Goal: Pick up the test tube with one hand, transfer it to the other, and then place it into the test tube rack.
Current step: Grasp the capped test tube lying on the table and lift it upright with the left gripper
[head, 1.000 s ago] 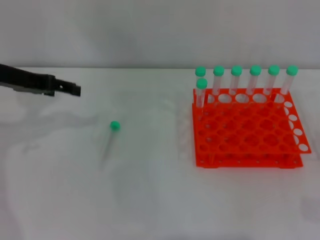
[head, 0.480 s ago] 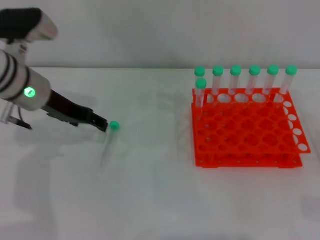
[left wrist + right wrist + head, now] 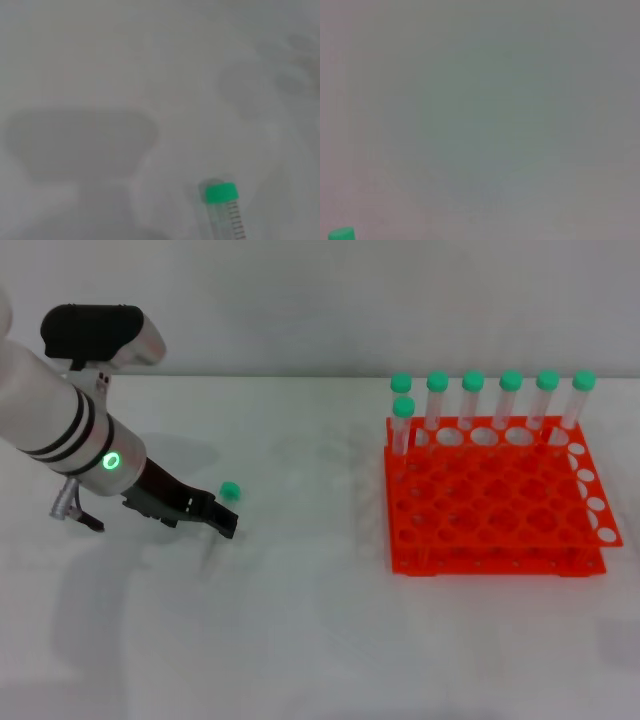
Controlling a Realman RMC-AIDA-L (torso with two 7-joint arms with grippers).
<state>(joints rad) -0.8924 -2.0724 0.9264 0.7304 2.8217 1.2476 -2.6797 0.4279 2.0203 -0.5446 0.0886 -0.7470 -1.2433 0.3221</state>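
White tabletop (image 3: pixel 300 640) carries your slender green-capped clear plastic tube (image 3: pixel 228 493), lying well left of the orange-red rack (image 3: pixel 490 510); light, slick, so your black left gripper (image 3: pixel 222 523), open and empty, should pinch mid-barrel.

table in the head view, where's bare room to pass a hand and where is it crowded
Bare table runs between the lying test tube and the test tube rack, and all along the near edge. It is crowded at the left, where the left gripper sits at the tube, and along the rack's back row of capped tubes.

Test tube (image 3: pixel 227 212) — graduation marks only, no legible text.
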